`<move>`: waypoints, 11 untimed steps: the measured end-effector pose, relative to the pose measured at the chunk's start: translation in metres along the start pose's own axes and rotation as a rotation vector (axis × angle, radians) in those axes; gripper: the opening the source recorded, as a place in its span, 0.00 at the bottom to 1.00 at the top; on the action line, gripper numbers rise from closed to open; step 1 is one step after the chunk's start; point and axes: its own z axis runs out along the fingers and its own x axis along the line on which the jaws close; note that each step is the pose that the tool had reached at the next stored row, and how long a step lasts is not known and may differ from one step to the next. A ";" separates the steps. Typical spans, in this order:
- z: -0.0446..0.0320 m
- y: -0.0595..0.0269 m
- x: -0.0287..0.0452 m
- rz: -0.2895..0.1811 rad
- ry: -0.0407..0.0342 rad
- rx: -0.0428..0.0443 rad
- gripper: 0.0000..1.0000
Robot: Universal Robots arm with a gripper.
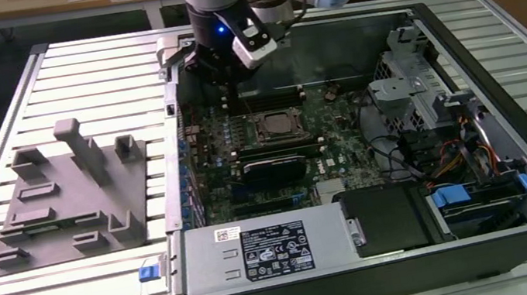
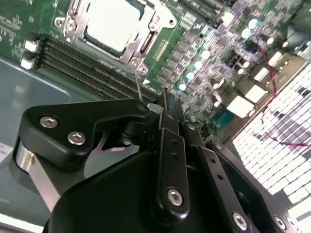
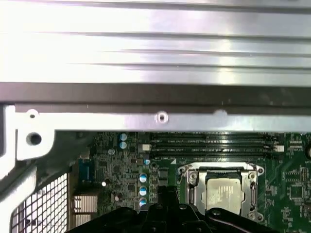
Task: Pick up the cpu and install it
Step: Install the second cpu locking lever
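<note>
Inside the socket (image 1: 276,127): cpu (image 3: 224,190) — already seated, frame around it.
Gripper (image 1: 228,74): above the socket's far side — grip state unclear.

Pale silver cpu (image 2: 112,22), green motherboard (image 2: 204,43) — seemingly

Arm upright, tool (image 1: 229,82) pointing down, fingers together

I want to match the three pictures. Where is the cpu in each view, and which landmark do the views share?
Exterior view: the cpu sits in its socket mid-motherboard, just below the gripper.
Second wrist view: the cpu is beyond the gripper's black linkage.
First wrist view: the cpu lies in the metal socket frame.
Shared landmark: the black memory slots beside the socket.
</note>
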 end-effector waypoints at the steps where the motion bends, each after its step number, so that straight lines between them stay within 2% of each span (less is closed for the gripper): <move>1: 0.0000 0.0015 0.0000 -0.003 -0.0001 0.0000 0.11; 7: 0.0001 0.0052 0.0000 -0.028 -0.0032 -0.0008 0.11; 11: 0.0002 0.0052 -0.0001 -0.036 -0.0092 -0.0011 0.11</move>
